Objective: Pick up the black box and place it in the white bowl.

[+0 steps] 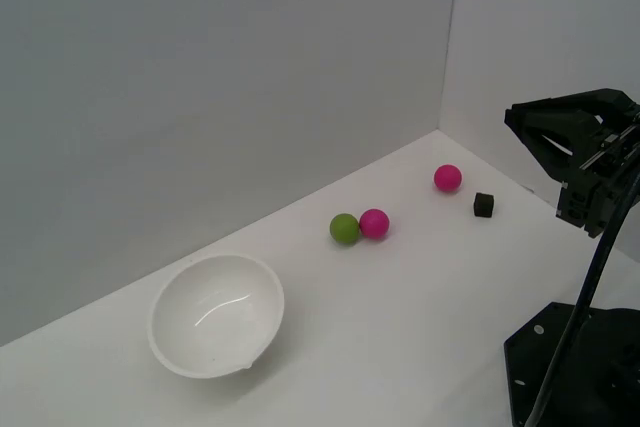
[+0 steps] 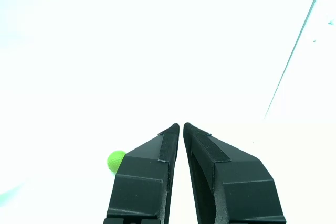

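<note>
The black box (image 1: 484, 205) is a tiny matte cube on the white table at the exterior view's right, near a pink ball. The white bowl (image 1: 216, 313) stands at the exterior view's lower left, tilted and empty. My gripper (image 1: 517, 119) hangs in the air at the exterior view's right edge, above and to the right of the box, apart from it. In the wrist view my gripper (image 2: 181, 126) has its fingertips almost touching and holds nothing. The box is out of the wrist view, but the bowl's edge shows at its lower left.
A green ball (image 1: 344, 228) touches a pink ball (image 1: 374, 223) mid-table; a second pink ball (image 1: 447, 178) lies near the box. The green ball (image 2: 116, 161) shows in the wrist view. White walls bound the back. The black robot base (image 1: 570, 367) sits at lower right.
</note>
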Controlling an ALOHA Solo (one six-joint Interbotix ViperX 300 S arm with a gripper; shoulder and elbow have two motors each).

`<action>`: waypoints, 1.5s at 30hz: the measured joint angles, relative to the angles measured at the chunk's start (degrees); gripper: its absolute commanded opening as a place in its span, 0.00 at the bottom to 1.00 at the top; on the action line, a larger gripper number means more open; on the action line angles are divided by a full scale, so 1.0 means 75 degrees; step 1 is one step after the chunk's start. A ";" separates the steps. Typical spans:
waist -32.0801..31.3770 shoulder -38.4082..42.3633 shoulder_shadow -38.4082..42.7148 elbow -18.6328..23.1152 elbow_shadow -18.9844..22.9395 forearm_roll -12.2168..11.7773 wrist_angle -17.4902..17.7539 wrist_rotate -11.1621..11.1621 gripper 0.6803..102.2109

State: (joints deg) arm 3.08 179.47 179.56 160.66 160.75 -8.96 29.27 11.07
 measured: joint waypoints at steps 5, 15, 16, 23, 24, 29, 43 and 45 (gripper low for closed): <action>0.0000 0.0000 0.0023 0.0000 0.0012 0.0000 0.0000 0.0000 0.02; 0.0000 0.0105 0.0117 -0.0035 -0.0023 0.0000 0.0000 0.0000 0.02; 0.0000 0.0105 0.0094 -0.0070 -0.0070 0.0000 -0.0012 0.0000 0.02; 0.0223 -0.0668 -0.0715 -0.0715 -0.0727 0.0000 -0.0012 0.0000 0.02; 0.0246 -0.0891 -0.0938 -0.0809 -0.0820 0.0000 0.0000 0.0000 0.02; 0.0387 -0.2344 -0.2391 -0.1359 -0.1371 0.0000 0.0504 0.0000 0.02; 0.1172 -0.5238 -0.5273 -0.1934 -0.1945 0.0047 0.1324 0.0000 0.02; 0.1313 -0.5309 -0.5344 -0.1957 -0.1957 0.0094 0.1324 0.0000 0.02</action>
State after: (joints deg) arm 12.92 139.66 139.48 145.99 146.07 -8.26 39.20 11.07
